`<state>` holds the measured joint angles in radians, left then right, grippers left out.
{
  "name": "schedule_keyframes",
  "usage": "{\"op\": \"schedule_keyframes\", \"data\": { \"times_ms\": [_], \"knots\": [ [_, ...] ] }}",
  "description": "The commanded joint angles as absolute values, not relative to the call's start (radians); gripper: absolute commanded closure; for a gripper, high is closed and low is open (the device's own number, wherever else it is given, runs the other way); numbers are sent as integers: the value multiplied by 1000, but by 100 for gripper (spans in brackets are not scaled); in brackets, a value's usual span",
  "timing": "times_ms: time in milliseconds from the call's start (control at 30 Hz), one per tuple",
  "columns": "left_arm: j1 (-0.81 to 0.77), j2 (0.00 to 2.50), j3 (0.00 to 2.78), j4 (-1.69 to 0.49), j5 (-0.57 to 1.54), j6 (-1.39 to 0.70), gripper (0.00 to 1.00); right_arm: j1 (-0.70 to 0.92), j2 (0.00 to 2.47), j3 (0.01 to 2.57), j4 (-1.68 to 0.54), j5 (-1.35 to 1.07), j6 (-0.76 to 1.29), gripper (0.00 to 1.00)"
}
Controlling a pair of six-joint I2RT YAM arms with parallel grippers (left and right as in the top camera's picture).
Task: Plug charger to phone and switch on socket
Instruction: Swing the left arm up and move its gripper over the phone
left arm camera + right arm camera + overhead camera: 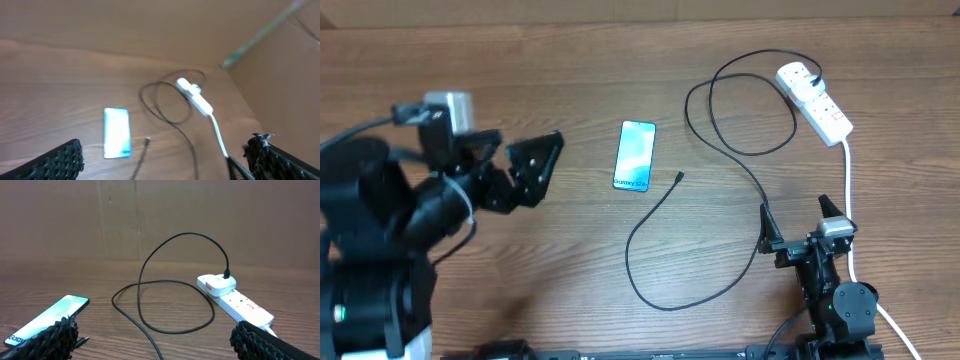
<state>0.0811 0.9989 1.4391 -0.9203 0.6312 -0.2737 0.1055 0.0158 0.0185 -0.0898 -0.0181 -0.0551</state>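
The phone (pixel 635 155) lies flat mid-table, screen lit light blue; it also shows in the left wrist view (pixel 117 133) and the right wrist view (pixel 47 320). The black charger cable (pixel 665 215) loops across the table, its plug tip (pixel 679 178) lying free just right of the phone. Its white adapter (pixel 794 75) sits in the socket strip (pixel 820 105) at the far right, also in the right wrist view (pixel 240 305). My left gripper (pixel 525 165) is open and empty, left of the phone. My right gripper (pixel 798 222) is open and empty near the front right.
The socket's thick white cord (pixel 848 190) runs toward the front right past my right arm. A brown cardboard wall (pixel 160 215) stands behind the table, with another side wall (pixel 280 75) at the right.
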Motion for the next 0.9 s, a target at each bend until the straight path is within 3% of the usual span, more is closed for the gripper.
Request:
{"op": "schedule_keyframes", "data": {
  "times_ms": [0, 133, 300, 433, 567, 867],
  "knots": [
    [84, 1059, 1484, -920, 759, -233, 0, 105, 9, 8, -84, -9, -50, 0],
    [72, 1101, 1492, -924, 716, -285, 0, 105, 9, 8, -84, -9, -50, 0],
    [-81, 1179, 1624, -1022, 426, -295, 0, 105, 9, 8, -84, -9, -50, 0],
    [-276, 1324, 1839, -1235, 59, -323, 0, 105, 9, 8, -84, -9, -50, 0],
    [-392, 1500, 2004, -1442, -118, -329, 0, 105, 9, 8, -84, -9, -50, 0],
    [-410, 1673, 2041, -1473, 46, -330, 1, 105, 9, 8, -84, -9, -50, 0]
  ]
}}
